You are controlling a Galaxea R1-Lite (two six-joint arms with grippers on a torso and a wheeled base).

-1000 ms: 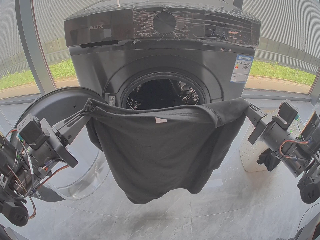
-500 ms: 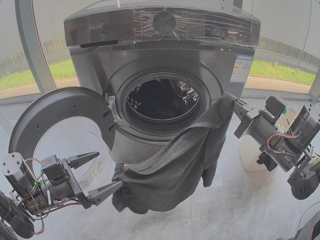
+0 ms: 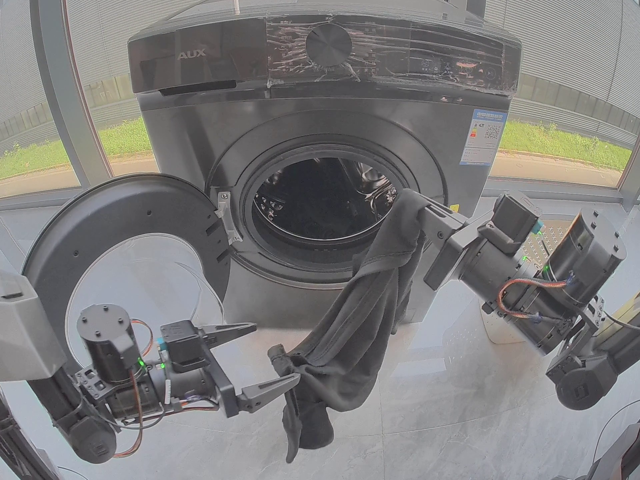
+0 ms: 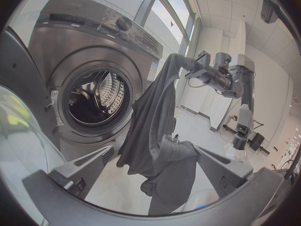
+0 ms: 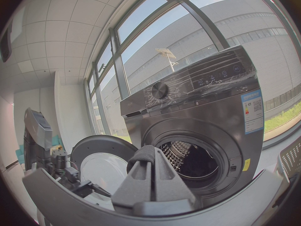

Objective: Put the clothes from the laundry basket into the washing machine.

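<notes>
Clamping black garment [image 3: 360, 321] beside washing machine [image 3: 320, 115] opening: right tool [image 3: 421, 211] | left tool [image 3: 277, 351]: spread wide, low

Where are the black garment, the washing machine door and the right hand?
black garment [image 3: 360, 328], head view, middle of hanging cloth
washing machine door [image 3: 113, 208], head view, dark rim
right hand [image 3: 419, 207], head view, between fingertips

The right gripper [image 3: 424, 209] has its fingers [image 3: 440, 220] pinched on the top of a dark shirt [image 3: 360, 315]. The shirt hangs down from them across the rim of the washer [image 3: 200, 128] mouth. Its bunched lower corner lies between the spread fingers [image 3: 267, 388] of the left gripper [image 3: 277, 353], by one fingertip. The door [image 3: 120, 221] stands open beyond the left fingers.
</notes>
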